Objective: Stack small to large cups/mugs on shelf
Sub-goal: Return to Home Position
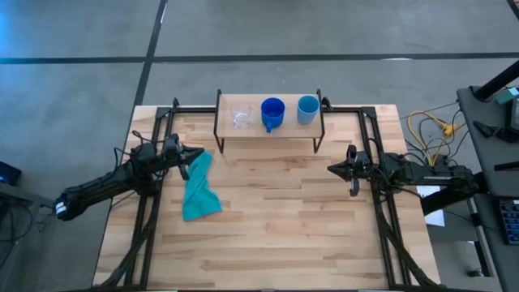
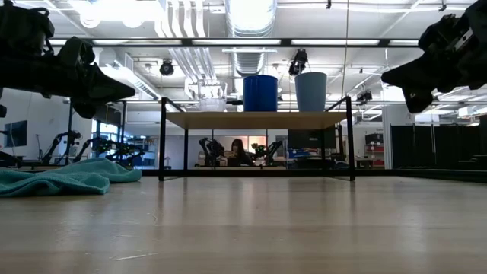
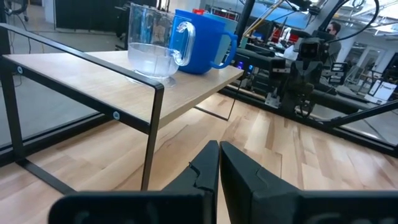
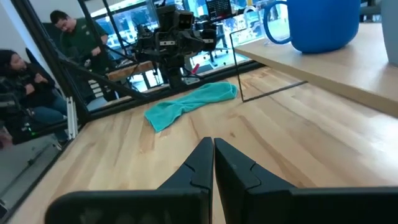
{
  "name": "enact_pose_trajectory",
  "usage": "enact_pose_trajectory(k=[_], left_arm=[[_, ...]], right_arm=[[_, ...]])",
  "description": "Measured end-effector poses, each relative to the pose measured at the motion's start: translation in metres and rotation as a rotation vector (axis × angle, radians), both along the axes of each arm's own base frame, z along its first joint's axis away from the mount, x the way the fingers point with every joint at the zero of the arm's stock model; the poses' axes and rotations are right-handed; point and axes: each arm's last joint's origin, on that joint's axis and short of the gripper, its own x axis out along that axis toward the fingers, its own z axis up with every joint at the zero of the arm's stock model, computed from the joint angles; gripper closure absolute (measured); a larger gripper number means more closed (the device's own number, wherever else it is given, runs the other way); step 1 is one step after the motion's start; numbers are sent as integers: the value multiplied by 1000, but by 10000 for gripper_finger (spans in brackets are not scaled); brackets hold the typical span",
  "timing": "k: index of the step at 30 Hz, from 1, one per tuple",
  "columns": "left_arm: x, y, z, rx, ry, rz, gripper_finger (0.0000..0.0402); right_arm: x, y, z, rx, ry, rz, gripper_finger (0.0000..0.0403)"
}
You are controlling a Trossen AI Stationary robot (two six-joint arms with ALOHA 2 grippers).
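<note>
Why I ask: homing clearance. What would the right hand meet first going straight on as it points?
Nothing nearby: the right hand points across the wooden tabletop, beside the black-legged wooden shelf. Farther on lie the crumpled teal cloth and the left hand; which comes first depends on height, unclear here.

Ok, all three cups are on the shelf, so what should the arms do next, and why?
Probably just ease both arms back to rest. The glass cup, blue mug and light blue cup stand upright in a row on the shelf. The left tool and right tool are shut, empty, and clear of the shelf.
</note>
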Motion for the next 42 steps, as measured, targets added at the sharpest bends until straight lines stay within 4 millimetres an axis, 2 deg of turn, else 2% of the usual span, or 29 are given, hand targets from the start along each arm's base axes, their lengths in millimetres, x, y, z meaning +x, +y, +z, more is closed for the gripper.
enact_pose_trajectory(k=[42], left_arm=[[0, 0, 0, 1, 0, 3, 402]], right_arm=[[0, 0, 0, 13, -1, -1, 394]])
